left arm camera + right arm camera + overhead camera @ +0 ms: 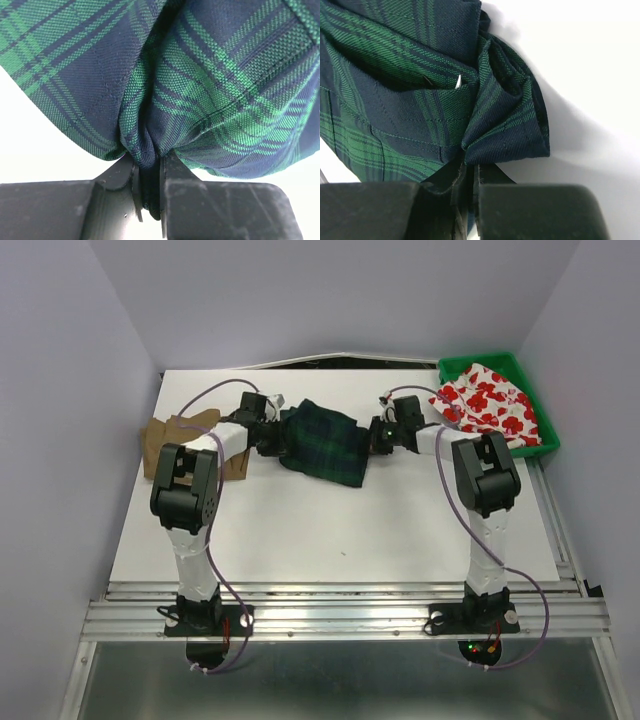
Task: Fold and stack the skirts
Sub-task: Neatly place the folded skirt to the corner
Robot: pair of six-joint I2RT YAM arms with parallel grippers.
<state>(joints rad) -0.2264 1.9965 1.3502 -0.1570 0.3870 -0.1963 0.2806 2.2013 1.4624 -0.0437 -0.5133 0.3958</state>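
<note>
The dark green-navy plaid skirt (322,441) is held between both arms at the back middle of the white table. My left gripper (272,443) is shut on its left edge; the left wrist view shows plaid fabric (200,90) pinched between the jaws. My right gripper (375,437) is shut on its right edge; the right wrist view shows a bunched plaid fold (505,130) pinched in the jaws. The tan-brown skirt (168,440) lies at the left edge, partly hidden by the left arm. The white skirt with red flowers (492,405) lies in the green bin.
The green plastic bin (452,367) stands at the back right corner of the table (330,530). Purple cables loop along both arms. The metal rail with the arm bases runs along the near edge.
</note>
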